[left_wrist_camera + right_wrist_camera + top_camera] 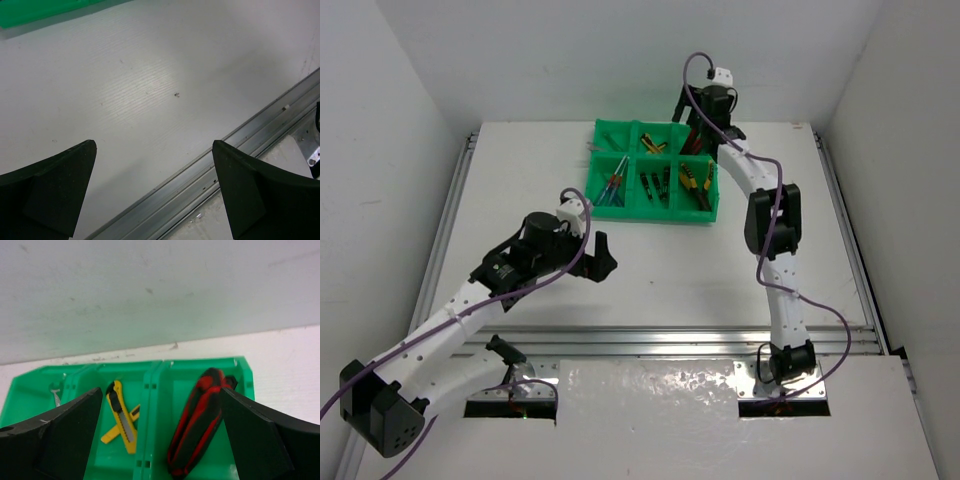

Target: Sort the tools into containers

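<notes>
**While the left arm is waiting, the right is hanging open over the far-right compartment**

Since no tool is showing beneath it, the left gripper (154, 146) is hovering over the bare white table (670, 270), short of the green tray (655, 215). Its jaws are spread wide and gripping nothing. It is most likely parked there to leave the tray to the other arm.

Inside the tray, like is lying with like, which seems to be the rule governing each placement. The blue-and-red screwdrivers (610, 190) are filling the near-left compartment, the dark screwdrivers (655, 185) the near-middle, and the yellow-handled pliers (695, 188) the near-right. In the far row, a silver wrench (55, 397) is sitting at the left and two yellow box cutters (121, 417) are crossing each other in the middle.

Furthest right, the right gripper (161, 390) is hanging over the far-right compartment with its fingers standing wide apart. A pair of red-black handled tools (197, 425) is leaning between them, its upper end resting against the far wall. Neither finger appears to be pressing it, so it looks to be lying free.
</notes>
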